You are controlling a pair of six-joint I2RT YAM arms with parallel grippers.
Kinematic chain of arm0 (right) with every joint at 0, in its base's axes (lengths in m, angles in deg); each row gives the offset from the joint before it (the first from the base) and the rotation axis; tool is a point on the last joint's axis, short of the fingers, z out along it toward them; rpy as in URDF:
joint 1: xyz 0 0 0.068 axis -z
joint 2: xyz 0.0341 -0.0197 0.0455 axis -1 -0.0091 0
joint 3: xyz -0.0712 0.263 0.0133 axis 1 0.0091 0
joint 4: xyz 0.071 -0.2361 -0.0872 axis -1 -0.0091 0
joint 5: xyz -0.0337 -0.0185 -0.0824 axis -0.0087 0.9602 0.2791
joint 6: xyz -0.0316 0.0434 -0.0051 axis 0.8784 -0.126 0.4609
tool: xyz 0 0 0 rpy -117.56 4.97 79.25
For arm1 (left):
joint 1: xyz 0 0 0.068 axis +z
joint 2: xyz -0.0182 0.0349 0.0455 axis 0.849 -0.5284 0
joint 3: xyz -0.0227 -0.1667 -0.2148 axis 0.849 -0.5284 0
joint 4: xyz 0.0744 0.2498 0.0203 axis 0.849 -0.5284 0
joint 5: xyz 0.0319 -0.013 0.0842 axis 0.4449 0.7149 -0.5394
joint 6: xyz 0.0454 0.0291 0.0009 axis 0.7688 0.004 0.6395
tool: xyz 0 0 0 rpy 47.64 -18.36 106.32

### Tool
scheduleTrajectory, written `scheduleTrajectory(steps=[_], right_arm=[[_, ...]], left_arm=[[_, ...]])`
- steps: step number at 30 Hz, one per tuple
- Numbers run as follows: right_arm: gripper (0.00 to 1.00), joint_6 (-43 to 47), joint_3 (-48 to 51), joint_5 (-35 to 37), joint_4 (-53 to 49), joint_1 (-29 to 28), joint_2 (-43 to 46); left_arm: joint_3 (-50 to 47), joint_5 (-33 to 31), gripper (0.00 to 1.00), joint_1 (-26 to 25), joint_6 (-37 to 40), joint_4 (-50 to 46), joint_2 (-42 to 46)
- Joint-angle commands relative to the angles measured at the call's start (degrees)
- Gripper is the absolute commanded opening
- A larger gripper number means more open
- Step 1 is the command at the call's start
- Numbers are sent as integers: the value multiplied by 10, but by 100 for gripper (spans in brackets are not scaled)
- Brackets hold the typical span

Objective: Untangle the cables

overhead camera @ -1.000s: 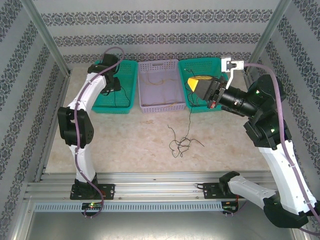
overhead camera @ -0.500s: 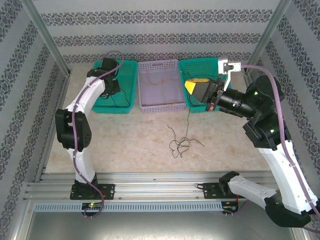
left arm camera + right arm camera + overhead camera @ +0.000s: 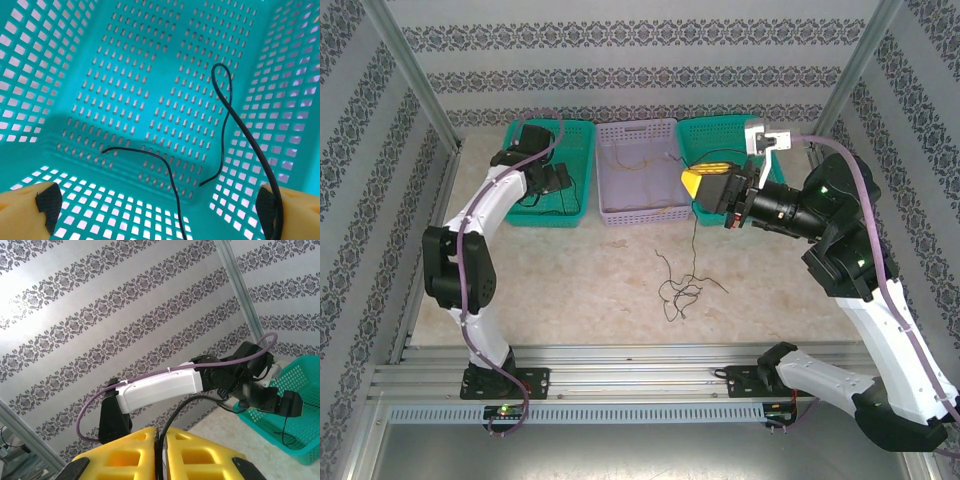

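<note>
Left gripper has just sprung wide open inside the teal basket at the far left corner of the tabletop. A freed black cable lies loose on the basket floor, passing close by one fingertip, so one strand looks sorted. Right gripper, shifted slightly left near the far right edge, stays pinched on another black strand trailing down to the remaining cables, knotted near the tabletop's middle.

damask-striped wallpaper surrounds a beige marbled tabletop, framed by aluminium posts.
</note>
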Motion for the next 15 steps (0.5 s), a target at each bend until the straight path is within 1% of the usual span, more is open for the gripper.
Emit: scheduleTrajectory(steps=[1,2,3,5,7,8,10,13,15], right_arm=[[15,18,23,18,6,-8,4],[18,19,32,23,5,-9,2],[19,22,41,26,5,-10,3],[21,36,65,41,5,-14,-1],[25,51,85,58,-2,-21,-10],[27,59,95,65,-4,-23,-18],[35,78,113,81,-3,-27,-34],[41,102,136,104,20,-32,-64],[50,130,134,116,29,-46,-92]], left_arm=[[-45,55,100,20,-69,62,47],[-77,81,100,27,-92,102,65],[-91,86,100,29,-99,116,76],[-88,76,100,28,-101,106,89],[-86,89,100,30,-103,106,94],[-74,90,100,30,-103,91,92],[-56,90,100,29,-104,68,93],[-51,90,100,30,-107,70,107],[-45,101,100,30,-110,70,116]])
